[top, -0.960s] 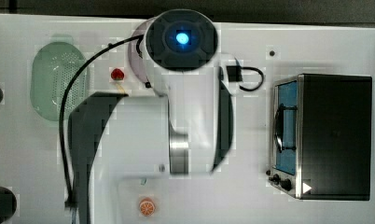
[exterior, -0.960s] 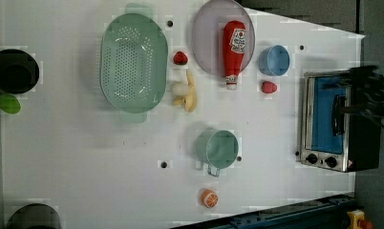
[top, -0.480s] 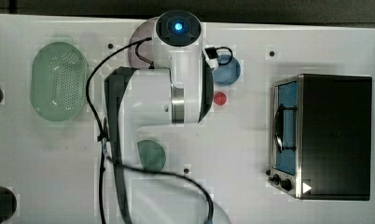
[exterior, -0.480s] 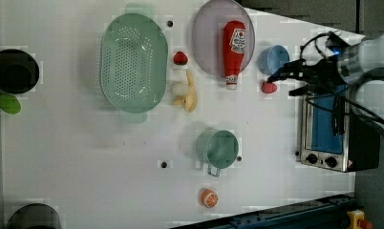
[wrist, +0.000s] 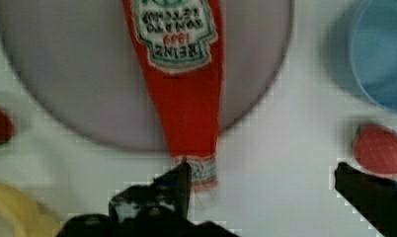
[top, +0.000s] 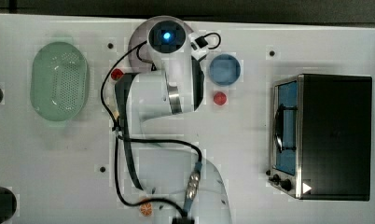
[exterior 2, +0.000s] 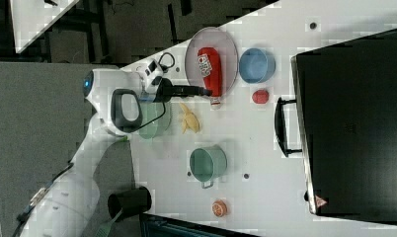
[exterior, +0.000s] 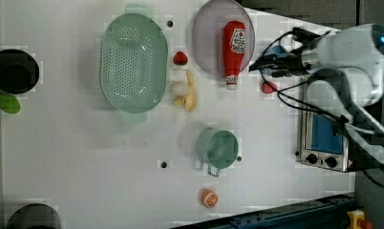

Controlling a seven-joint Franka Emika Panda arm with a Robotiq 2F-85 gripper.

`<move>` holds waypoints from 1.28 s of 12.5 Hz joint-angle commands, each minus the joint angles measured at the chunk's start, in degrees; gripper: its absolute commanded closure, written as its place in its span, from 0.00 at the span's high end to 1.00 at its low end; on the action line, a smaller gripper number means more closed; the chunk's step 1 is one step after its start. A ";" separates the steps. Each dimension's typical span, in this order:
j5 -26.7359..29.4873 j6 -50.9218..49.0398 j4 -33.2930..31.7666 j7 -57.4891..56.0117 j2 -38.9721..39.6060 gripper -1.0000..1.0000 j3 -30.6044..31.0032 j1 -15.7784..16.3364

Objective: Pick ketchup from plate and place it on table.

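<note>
Fingers (wrist: 177,185) of my black two-pronged gripper (wrist: 260,177) are spread wide apart, holding nothing. Seen from my wrist, one dark fingertip sits just beside the white cap of the slim red ketchup bottle with a white label (wrist: 186,84), while the other reaches out near a small round red fruit piece (wrist: 381,148). That bottle lies flat on the large round greyish-mauve plate (wrist: 68,84), its cap poking over the rim onto the broad white table (wrist: 285,163). Looking outward in the left view, I count one ketchup bottle (exterior: 233,50), one plate (exterior: 207,43), one green perforated oval colander (exterior: 133,62), one green mug (exterior: 218,149), one banana (exterior: 190,93) and one orange slice (exterior: 209,198).
</note>
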 commanded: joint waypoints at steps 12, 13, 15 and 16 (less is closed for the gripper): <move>-3.89 19.67 7.05 -3.44 15.44 0.96 -0.81 2.03; -3.88 20.10 7.07 -3.45 15.67 0.84 -0.81 2.00; -3.87 21.12 7.39 -3.37 15.65 0.62 -0.67 1.99; -3.87 21.12 7.47 -3.35 15.57 0.62 -0.60 1.97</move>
